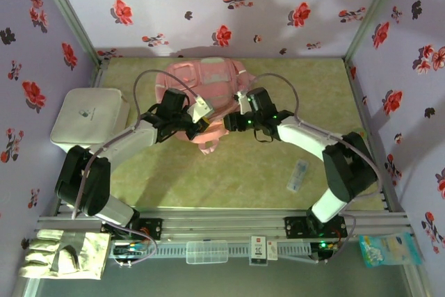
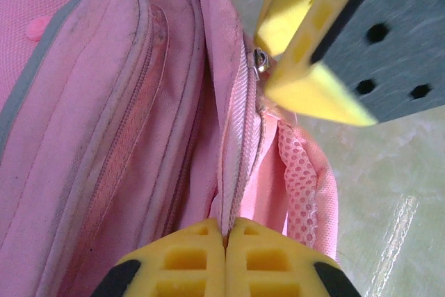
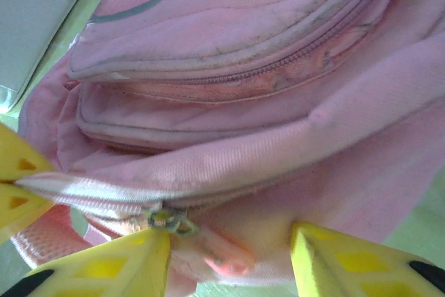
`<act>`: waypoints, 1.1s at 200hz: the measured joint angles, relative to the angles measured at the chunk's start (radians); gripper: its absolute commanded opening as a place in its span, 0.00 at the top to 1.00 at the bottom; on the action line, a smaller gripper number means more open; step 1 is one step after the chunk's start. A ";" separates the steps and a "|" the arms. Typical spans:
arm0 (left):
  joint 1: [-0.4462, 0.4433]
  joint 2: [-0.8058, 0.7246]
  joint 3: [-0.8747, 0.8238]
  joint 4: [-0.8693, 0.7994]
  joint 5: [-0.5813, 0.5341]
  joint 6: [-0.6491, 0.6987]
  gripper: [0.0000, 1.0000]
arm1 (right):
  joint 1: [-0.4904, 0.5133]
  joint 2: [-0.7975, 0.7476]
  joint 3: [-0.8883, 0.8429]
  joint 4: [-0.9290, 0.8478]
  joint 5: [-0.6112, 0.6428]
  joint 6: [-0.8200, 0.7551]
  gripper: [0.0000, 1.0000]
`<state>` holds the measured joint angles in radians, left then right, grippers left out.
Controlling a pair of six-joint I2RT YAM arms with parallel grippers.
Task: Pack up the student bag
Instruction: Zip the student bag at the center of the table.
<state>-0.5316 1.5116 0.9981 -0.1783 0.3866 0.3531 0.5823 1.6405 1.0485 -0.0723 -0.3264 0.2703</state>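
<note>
Pink, grey-trimmed student bag, white box, lilac red-flowered walls.

The table is bare across its near half between the 2 arm bases, apart from 1 small clear packet toward the near right corner. The far right corner is open as well. The student bag fills the far middle, close to the back wall, with little room behind it. A white box blocks the left edge. Both forearms slant in and meet at the bag's near side, barring a frontal approach. There the left gripper pinches the bag's opening edge. The right gripper, fingers apart, crowds just beside it at the zip pull.
</note>
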 measured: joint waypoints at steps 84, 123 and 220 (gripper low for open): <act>0.002 0.000 0.000 -0.002 0.001 -0.001 1.00 | 0.009 0.032 0.029 -0.004 -0.036 -0.045 0.96; 0.002 0.000 0.000 -0.002 0.001 0.000 1.00 | 0.020 0.025 0.024 -0.004 0.042 -0.035 1.00; 0.002 -0.013 0.000 -0.027 -0.013 0.001 1.00 | -0.010 0.043 0.047 -0.061 0.420 0.045 0.99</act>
<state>-0.5301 1.4986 0.9977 -0.2050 0.3737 0.3542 0.5728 1.6833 1.0950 -0.1337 0.0940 0.3157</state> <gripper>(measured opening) 0.053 0.054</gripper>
